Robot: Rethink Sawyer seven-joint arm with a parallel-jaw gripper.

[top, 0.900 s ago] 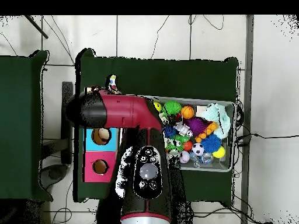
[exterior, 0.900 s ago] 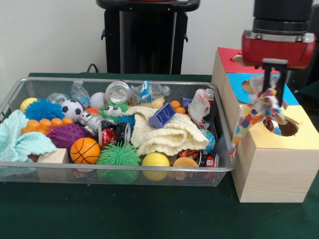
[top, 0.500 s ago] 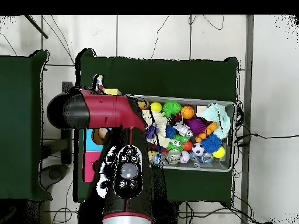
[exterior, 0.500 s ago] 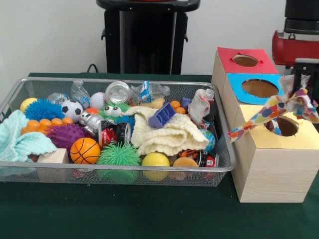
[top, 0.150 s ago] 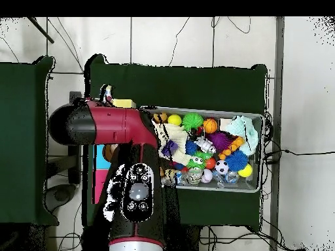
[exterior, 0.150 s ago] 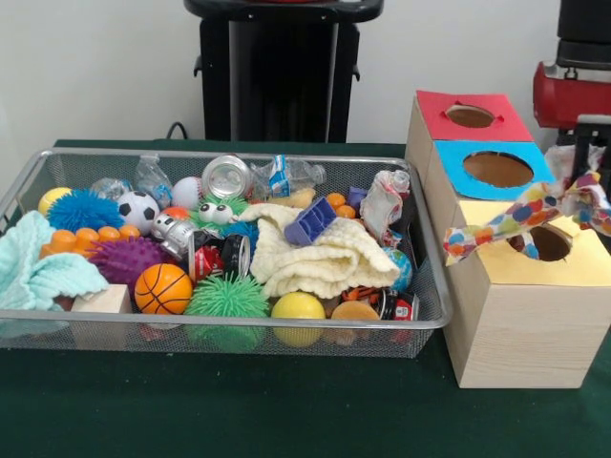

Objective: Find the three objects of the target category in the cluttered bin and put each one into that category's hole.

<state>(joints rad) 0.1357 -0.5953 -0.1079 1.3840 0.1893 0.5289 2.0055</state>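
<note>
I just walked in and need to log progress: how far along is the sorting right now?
In hand: the end effector carries a polka-dot cloth over the yellow-topped box, beside its hole; the cloth is not in yet. Done: whether anything was dropped earlier cannot be seen. Left: a cream cloth and a mint cloth lie in the wire bin, probably the same category.

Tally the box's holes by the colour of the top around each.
Red-top hole: 1
Blue-top hole: 1
Yellow-top hole: 1
Total: 3
</note>
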